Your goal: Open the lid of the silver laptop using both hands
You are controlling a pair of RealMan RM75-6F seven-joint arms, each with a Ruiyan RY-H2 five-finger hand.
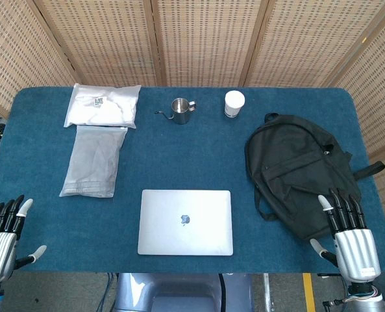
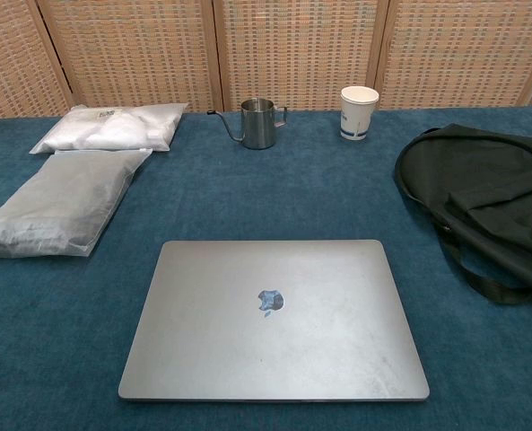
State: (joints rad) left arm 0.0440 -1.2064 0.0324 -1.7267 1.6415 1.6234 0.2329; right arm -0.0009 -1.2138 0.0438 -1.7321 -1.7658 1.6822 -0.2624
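Blue table (image 1: 179,156) holds closed silver laptop (image 1: 186,221), lid down.

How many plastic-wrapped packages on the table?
2, both at the left side: a white package at the far edge and a grey package just in front of it, left of the closed silver laptop. None seem hidden.

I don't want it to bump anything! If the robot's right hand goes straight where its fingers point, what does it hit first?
Probably the woven screen behind the table: the right hand seems high enough to pass over the black backpack, though height is unclear.
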